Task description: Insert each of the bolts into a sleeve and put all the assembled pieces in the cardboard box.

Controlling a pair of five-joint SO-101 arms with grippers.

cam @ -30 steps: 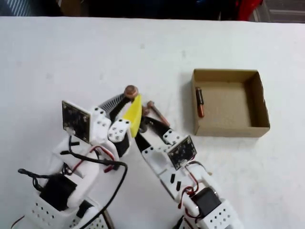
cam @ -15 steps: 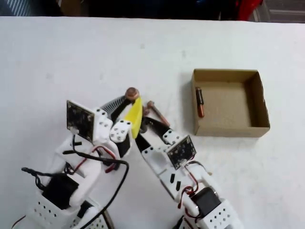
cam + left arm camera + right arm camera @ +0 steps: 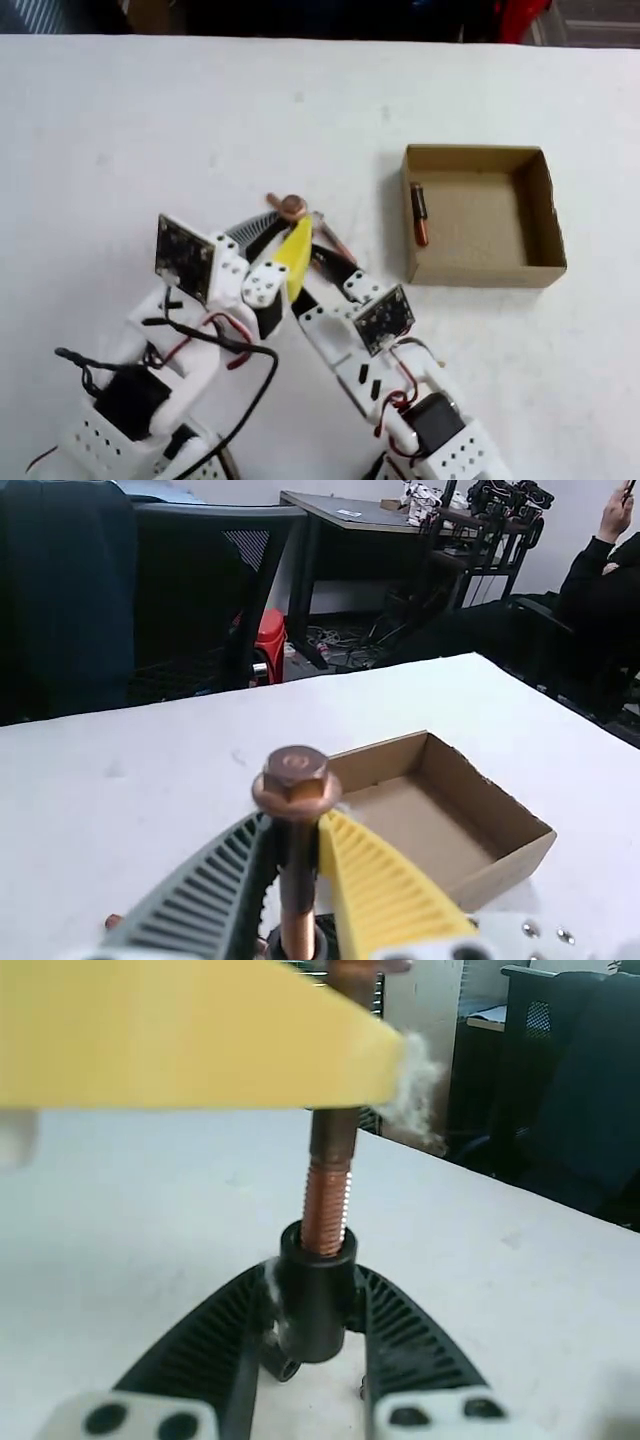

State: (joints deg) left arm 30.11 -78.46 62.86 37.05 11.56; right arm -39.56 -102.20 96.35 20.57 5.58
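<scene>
L fingers point(image 3: 375, 885) clamp bolt point(image 3: 296, 778) upright betw. them; R fingers point(image 3: 415, 1345) clamp sleeve point(image 3: 315, 1300), bolt tip inside sleeve top.

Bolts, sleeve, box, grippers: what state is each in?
bolt: upright, threaded tip in sleeve
sleeve: upright, bolt partly in
left gripper: shut on bolt
right gripper: shut on sleeve
cardboard box: open, one assembled piece inside
second bolt: lying on table
</scene>
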